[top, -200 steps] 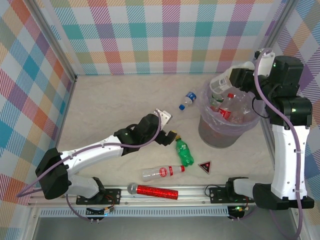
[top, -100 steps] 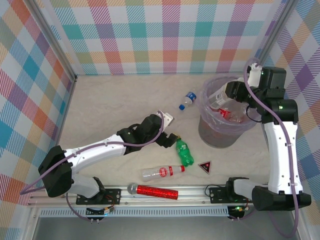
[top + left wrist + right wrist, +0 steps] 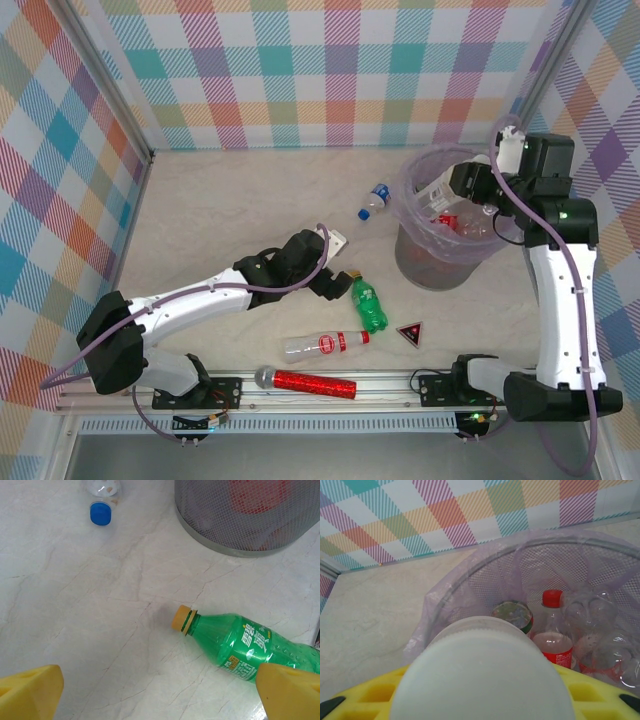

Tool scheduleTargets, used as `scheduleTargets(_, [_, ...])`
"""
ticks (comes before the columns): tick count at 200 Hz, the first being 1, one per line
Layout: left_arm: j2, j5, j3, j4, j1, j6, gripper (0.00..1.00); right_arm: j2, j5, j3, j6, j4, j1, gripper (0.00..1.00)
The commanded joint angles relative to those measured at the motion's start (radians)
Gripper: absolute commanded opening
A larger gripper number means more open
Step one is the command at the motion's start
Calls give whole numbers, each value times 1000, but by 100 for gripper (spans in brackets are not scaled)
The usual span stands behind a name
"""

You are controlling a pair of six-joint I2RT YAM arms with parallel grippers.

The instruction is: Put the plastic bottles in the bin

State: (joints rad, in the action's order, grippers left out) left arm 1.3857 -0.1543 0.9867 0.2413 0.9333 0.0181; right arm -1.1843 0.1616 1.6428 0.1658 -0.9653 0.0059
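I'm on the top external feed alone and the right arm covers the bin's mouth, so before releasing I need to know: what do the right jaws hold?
Observer: The right wrist view shows the right gripper shut on a pale bottle, seen end-on, facing the bin's open mouth.
Operator: Is there room inside?
Observer: It seems so; a red-capped bottle stands upright among clear bottles, below the rim.
Operator: And the left side?
Observer: The left gripper has its jaws open, the green bottle lying flat beside one, yellow cap toward the gap.
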Motion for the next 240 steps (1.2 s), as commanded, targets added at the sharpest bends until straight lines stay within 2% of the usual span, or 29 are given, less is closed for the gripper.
scheduleTargets(1, [12, -7, 23, -6, -5, -1, 98, 4, -1, 62, -30, -95, 4, 45])
scheduleTargets(30, [14, -11, 17, -17, -4, -6, 98, 29, -55, 44, -44, -144, 4, 45])
scheduleTargets(95, [13, -14, 13, -15, -4, -1, 98, 41, -19, -40, -42, -179, 3, 45])
scheduleTargets(240, [-10, -38, -10, -7, -5, -7, 98, -26, 122, -360, 24, 34, -60, 44])
